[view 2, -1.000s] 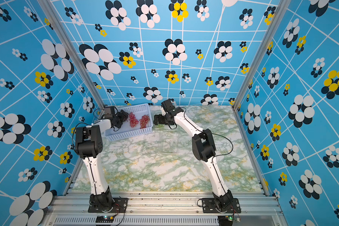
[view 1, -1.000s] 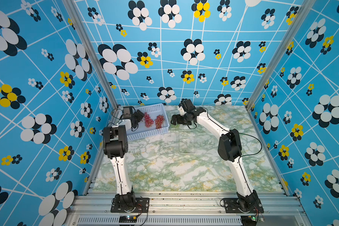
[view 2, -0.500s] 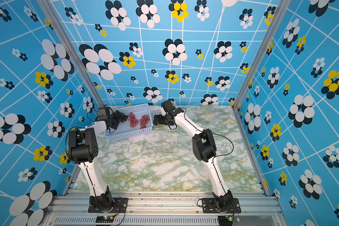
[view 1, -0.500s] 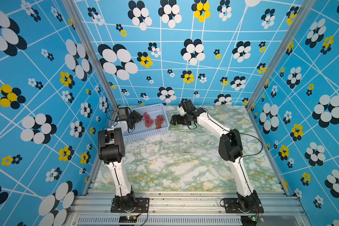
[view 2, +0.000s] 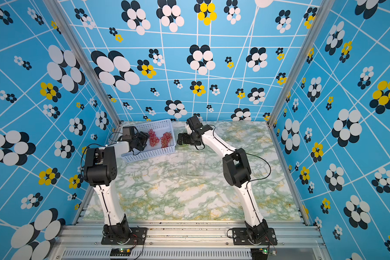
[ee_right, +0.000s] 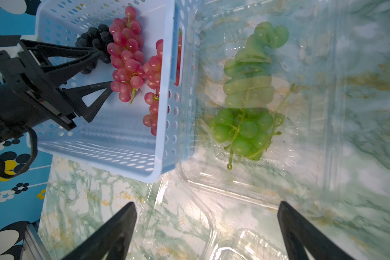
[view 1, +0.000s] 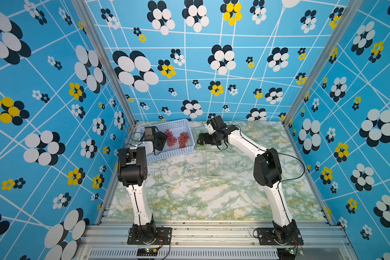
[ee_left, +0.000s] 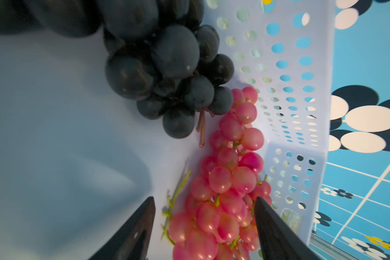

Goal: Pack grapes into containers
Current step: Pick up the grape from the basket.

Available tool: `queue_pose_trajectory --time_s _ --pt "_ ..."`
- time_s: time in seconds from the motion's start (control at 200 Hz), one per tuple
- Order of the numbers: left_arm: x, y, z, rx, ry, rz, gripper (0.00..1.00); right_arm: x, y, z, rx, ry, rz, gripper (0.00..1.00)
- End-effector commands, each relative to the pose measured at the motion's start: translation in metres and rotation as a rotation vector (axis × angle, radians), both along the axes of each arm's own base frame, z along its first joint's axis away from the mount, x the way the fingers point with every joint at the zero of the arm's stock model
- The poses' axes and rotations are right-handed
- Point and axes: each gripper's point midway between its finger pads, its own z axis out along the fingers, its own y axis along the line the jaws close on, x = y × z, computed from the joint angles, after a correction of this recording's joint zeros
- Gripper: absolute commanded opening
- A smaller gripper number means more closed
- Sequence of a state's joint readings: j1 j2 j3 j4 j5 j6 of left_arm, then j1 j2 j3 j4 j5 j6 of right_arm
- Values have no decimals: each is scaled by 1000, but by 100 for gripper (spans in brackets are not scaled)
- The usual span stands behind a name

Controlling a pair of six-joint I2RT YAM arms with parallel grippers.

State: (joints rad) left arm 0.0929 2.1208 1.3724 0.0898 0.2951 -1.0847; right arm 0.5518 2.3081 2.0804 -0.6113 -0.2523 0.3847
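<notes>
My left gripper [ee_left: 204, 199] reaches into the pale blue basket [ee_left: 291, 90] and is open. Its fingers straddle a pinkish-red bunch of grapes [ee_left: 225, 184]; one finger touches the berries, the other stands a little off. A dark blue-black bunch [ee_left: 167, 67] lies just beyond. A second red bunch [ee_right: 154, 74] lies against the basket wall. Green grapes [ee_right: 245, 117] rest in a clear container [ee_right: 302, 175] beside the basket. My right gripper [ee_right: 207, 203] hovers open over the clear plastic, holding nothing. In both top views the red bunches [view 1: 171, 137] [view 2: 166, 139] show in the basket.
An empty clear clamshell [view 1: 214, 165] lies mid-table in front of the right gripper [view 1: 200, 140]. The basket [view 1: 167, 155] sits at the back left corner against the patterned walls. The marble tabletop [view 1: 189, 198] stretches toward the arm bases.
The left arm has shifted and pushed its gripper further into the basket onto the red bunch, and its jaws have narrowed. The right arm has not moved.
</notes>
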Motion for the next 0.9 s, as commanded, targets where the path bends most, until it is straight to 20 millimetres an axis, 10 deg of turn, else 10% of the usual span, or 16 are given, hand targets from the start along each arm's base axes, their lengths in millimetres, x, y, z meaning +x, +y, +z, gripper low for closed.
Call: queue_pose_trajectory --time_s 0.0,0.345,0.895 --pt "14 9 0 5 -25 56 64 -3 0 35 46 -86 33 99" --pt "32 15 -4 13 -37 86 45 -40 44 95 40 -337 277 99" --pt "46 25 -17 51 1 99 26 -34 56 109 54 -383 291 99"
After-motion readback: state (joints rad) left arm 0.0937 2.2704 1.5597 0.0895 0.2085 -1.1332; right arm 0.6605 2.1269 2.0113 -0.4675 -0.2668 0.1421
